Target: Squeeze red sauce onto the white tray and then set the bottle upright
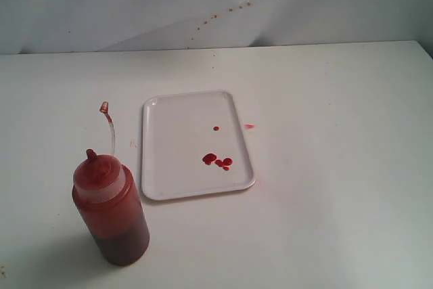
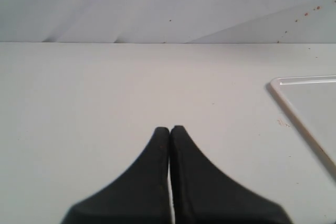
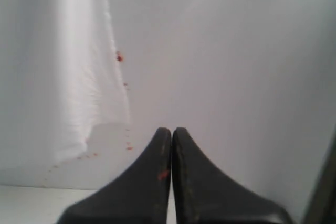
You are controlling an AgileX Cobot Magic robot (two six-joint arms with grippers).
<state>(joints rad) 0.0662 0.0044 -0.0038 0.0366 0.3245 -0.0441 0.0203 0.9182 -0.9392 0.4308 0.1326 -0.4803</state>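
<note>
We see the bottle (image 1: 111,221) standing at the tray's (image 1: 176,140) eight o'clock. Sauce drops (image 1: 210,158) lie in it toward five o'clock.

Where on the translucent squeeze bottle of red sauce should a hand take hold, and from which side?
Probably around the straight mid-body of the translucent cylindrical plastic squeeze bottle, below its tapering red-stained nozzle cap. It stands upright, so a level approach from the open side facing away from the flat white plastic tray suits, passing under the thin cap strap arching above.
</note>
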